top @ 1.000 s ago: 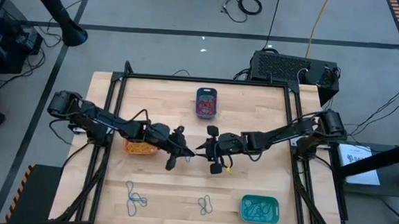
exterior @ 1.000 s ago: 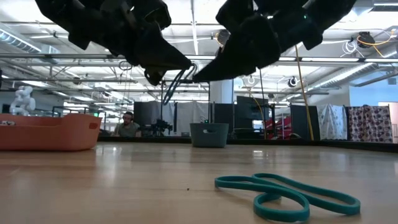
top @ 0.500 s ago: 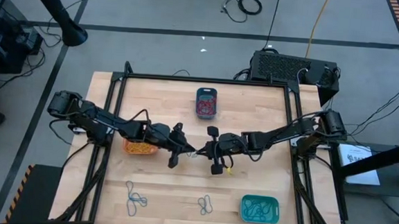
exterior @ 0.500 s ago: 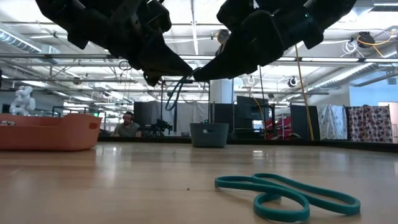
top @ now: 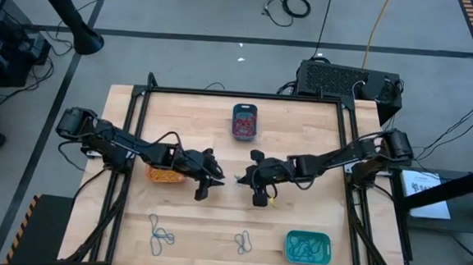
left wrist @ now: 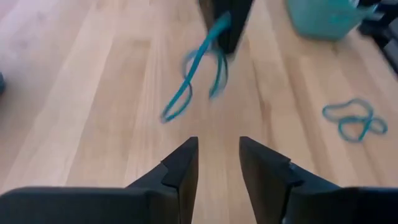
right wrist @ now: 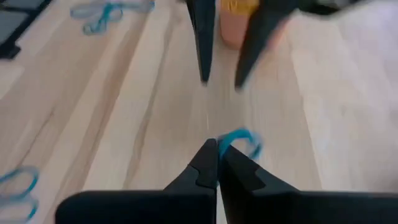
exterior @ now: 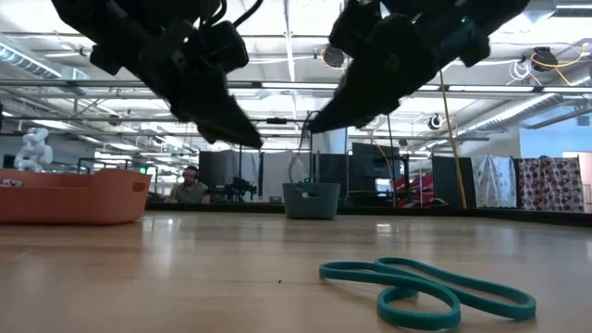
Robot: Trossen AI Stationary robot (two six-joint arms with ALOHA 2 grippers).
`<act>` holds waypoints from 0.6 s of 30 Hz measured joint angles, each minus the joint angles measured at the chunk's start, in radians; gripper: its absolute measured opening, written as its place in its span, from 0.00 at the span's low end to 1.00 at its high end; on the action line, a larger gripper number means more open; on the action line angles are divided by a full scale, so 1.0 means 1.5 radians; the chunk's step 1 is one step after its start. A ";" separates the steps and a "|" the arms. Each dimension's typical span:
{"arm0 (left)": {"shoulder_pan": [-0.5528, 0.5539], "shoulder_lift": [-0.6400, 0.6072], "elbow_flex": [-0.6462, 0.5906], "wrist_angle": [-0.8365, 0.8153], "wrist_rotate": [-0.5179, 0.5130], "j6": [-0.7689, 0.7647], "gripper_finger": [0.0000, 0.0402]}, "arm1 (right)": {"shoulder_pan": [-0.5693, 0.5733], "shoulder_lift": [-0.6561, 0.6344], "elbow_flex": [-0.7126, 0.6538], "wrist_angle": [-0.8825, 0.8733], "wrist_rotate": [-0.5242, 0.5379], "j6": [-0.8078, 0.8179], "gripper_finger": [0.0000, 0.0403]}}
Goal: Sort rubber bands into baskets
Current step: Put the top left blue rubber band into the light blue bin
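Over the middle of the table my right gripper point(top: 239, 180) is shut on a thin teal-blue rubber band point(left wrist: 189, 87), which dangles under it. My left gripper point(top: 214, 177) stands open just to its left, a short gap away, and holds nothing. The orange basket point(top: 166, 175) sits under the left arm. At the far middle is the dark teal basket point(top: 244, 121), and at the near right the turquoise basket point(top: 307, 247). Two more teal bands point(top: 160, 235) point(top: 244, 243) lie flat on the table near its front edge. My right gripper pinches the band's upper end point(right wrist: 232, 138) between its two fingertips. The fingers come slanting down from the table's right. The band hangs slack below them as a long loop point(exterior: 301, 171), clear of the table.
In the low view a teal band point(exterior: 425, 289) lies close to the front edge. Bare wood lies between the grippers and the baskets. A black frame point(top: 347, 147) runs around the tabletop, and a black box point(top: 347, 80) stands behind the far right corner.
The band has passed from one gripper to the other. My right gripper has shut on it, and my left gripper has opened, let go and drawn back toward the table's left. The band now hangs from the right gripper alone.
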 joint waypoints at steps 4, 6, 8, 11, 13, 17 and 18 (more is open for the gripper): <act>0.000 0.000 0.000 -0.055 -0.010 -0.011 0.31 | 0.017 -0.049 0.000 -0.098 0.001 0.042 0.00; 0.000 0.000 0.000 -0.084 -0.026 -0.030 0.31 | 0.035 -0.080 0.000 -0.140 -0.001 0.068 0.00; 0.000 0.000 0.000 -0.103 -0.033 -0.041 0.31 | 0.054 -0.108 0.000 -0.173 -0.028 0.107 0.00; -0.002 0.000 0.000 -0.122 -0.035 -0.053 0.31 | 0.092 -0.142 0.000 -0.202 -0.087 0.188 0.00; -0.003 -0.001 0.000 -0.135 -0.035 -0.053 0.31 | 0.129 -0.158 0.000 -0.208 -0.104 0.252 0.00; -0.005 -0.020 0.000 -0.183 -0.035 -0.053 0.31 | 0.220 -0.172 0.000 -0.210 -0.136 0.390 0.00; -0.005 -0.029 0.000 -0.199 -0.036 -0.054 0.31 | 0.243 -0.173 0.000 -0.203 -0.151 0.433 0.00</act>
